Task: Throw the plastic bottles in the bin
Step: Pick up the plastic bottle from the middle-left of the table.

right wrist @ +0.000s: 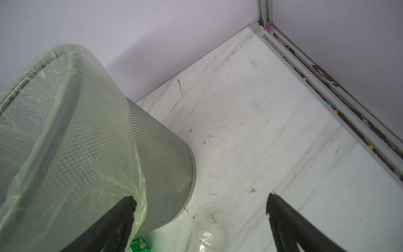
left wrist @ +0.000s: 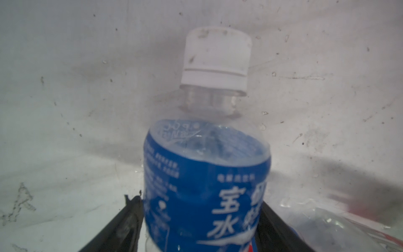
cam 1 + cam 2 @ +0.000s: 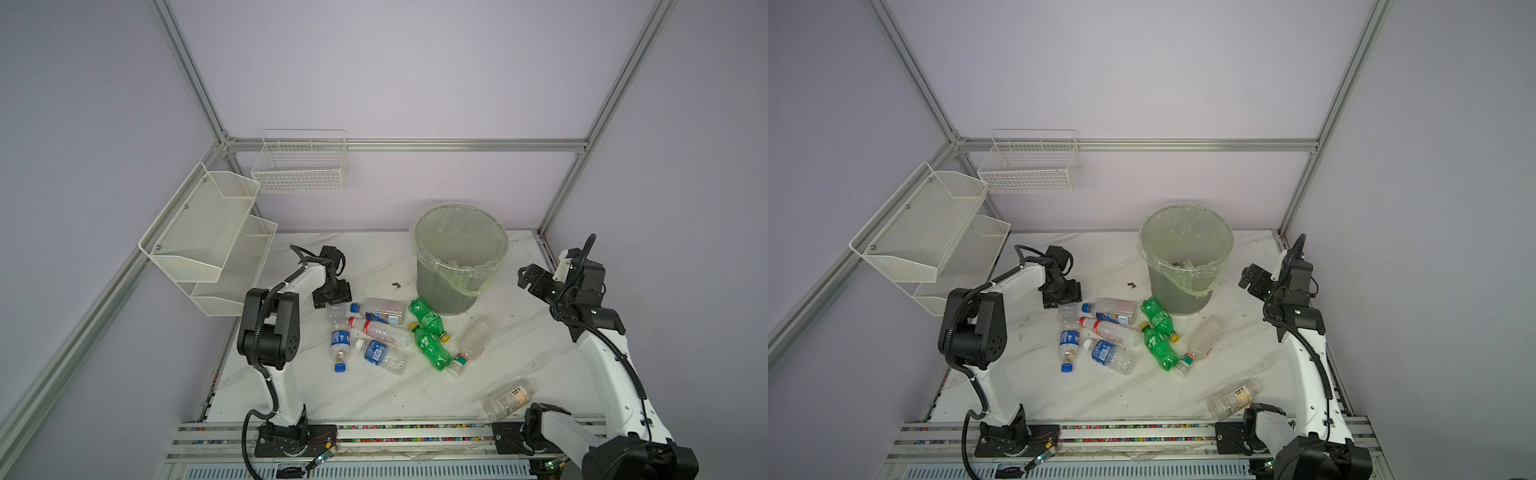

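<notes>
My left gripper (image 2: 199, 201) is down at the bench (image 3: 374, 395), its jaws set against both sides of the blue-labelled bottle (image 2: 202, 157) with the white cap. I cannot tell whether they pinch it firmly. This bottle lies at the end of the heap nearest the bench's left edge, with the other bottles (image 3: 380, 330) just beside it, mid-bench. I judge the step to be the grasp. Next I must firm the grip, lift clear of the neighbours, carry to the right over the bin (image 3: 440, 291), and let go. My right gripper (image 1: 200, 196) hangs wide and empty beside the bin.
</notes>
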`<state>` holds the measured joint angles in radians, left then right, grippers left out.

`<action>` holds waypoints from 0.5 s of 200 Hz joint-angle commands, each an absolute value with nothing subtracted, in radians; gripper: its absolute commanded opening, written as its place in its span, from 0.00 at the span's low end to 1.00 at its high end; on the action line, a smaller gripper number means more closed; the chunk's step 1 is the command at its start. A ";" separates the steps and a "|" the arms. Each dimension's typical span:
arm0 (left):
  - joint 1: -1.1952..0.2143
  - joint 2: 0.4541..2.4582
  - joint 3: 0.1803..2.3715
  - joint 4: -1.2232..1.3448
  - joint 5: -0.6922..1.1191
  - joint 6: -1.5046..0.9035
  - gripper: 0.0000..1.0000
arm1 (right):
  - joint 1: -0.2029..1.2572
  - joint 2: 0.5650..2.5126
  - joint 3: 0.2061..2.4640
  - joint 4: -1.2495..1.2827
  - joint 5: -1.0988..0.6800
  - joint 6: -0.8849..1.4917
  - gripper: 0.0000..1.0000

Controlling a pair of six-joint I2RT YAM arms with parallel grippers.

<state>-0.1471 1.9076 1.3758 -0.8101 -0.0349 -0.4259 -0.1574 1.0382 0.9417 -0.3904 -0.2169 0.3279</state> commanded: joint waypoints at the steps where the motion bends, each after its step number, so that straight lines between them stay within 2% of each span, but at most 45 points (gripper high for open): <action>1: -0.149 1.900 1.342 -0.791 -0.048 -0.416 0.74 | -0.163 1.012 0.926 -0.373 -0.209 0.334 0.97; 24: -0.149 1.902 1.343 -0.791 -0.050 -0.413 0.68 | -0.163 1.006 0.922 -0.373 -0.209 0.335 0.97; 53: -0.149 1.900 1.345 -0.791 -0.053 -0.413 0.51 | -0.163 1.003 0.921 -0.374 -0.205 0.335 0.97; 77: -0.149 1.899 1.346 -0.791 -0.054 -0.410 0.47 | -0.163 1.000 0.919 -0.371 -0.205 0.336 0.97; 100: -0.149 1.886 1.354 -0.795 -0.058 -0.407 0.47 | -0.163 1.006 0.922 -0.373 -0.205 0.337 0.97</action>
<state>-0.1471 1.9034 1.3758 -0.7971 -0.0391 -0.4240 -0.1574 1.0191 0.9306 -0.3851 -0.2161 0.3290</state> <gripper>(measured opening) 0.506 0.974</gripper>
